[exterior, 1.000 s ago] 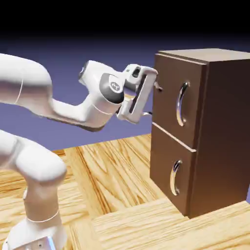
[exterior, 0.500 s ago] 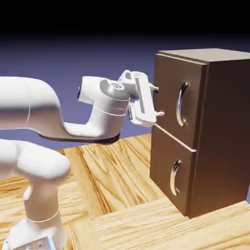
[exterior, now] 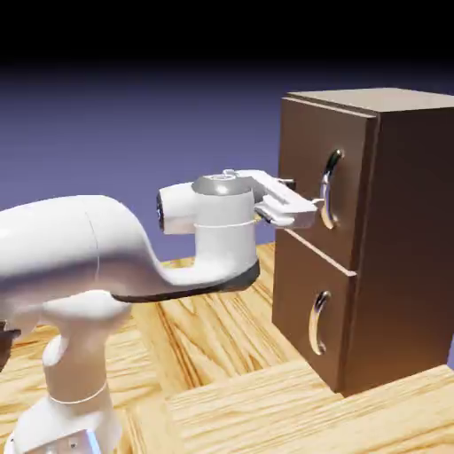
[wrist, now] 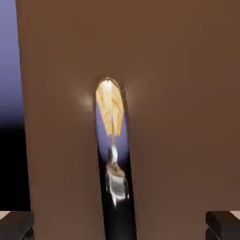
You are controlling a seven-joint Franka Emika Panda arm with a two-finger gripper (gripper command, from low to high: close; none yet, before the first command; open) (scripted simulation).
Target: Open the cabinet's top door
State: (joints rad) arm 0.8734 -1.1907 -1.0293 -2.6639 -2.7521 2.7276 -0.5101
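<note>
The dark-brown cabinet (exterior: 412,239) stands on the exterior view's right. Its top door (exterior: 301,142) looks flush with the cabinet front, and its curved silver handle (exterior: 330,188) is vertical. My gripper (exterior: 310,207) is level with that handle, pointing at the door, its tips just short of the bar. In the hand view the top door (wrist: 178,117) fills the picture, with the mirror-like handle (wrist: 112,140) running down the middle. Both dark fingertips (wrist: 222,225) sit far apart at the bottom corners, so the gripper (wrist: 120,226) is open with the handle centred between them.
The matching lower panel (exterior: 297,301) with its own silver handle (exterior: 317,322) lies directly below. The wooden table (exterior: 222,355) stretches from the arm's base (exterior: 75,417) to the cabinet.
The hand has dropped from the door's upper left corner, turned to face the door squarely, and moved right toward the top handle. The elbow has lowered. The door has not moved.
</note>
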